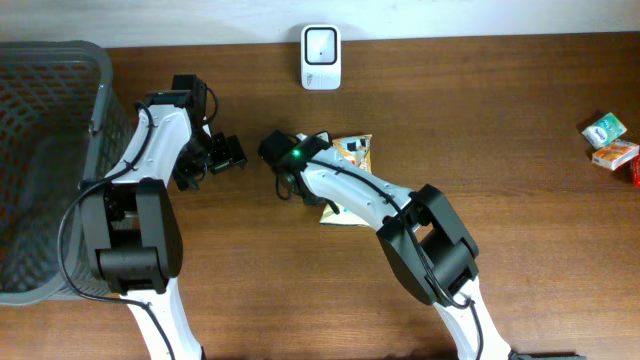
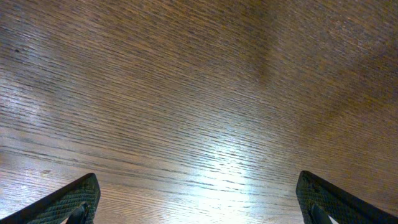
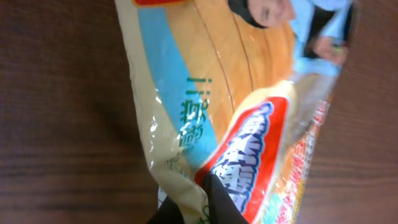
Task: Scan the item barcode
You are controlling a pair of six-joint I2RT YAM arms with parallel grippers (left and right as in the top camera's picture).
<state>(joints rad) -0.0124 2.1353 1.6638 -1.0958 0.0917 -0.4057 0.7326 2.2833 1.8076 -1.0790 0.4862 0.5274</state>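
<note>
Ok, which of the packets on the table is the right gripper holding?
The yellow snack bag mid-table, pinched at its edge by the right gripper; the small packs at the table's far right edge lie untouched.

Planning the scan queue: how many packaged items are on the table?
3: the snack bag pinched by the right gripper, a teal packet and an orange box at the right edge. A red sliver there may be a fourth.

A mock shop checkout: a wooden table (image 1: 520, 220) with barcode scanner (image 1: 321, 57), mesh basket (image 1: 98, 120) and packaged snacks (image 1: 606, 130).
</note>
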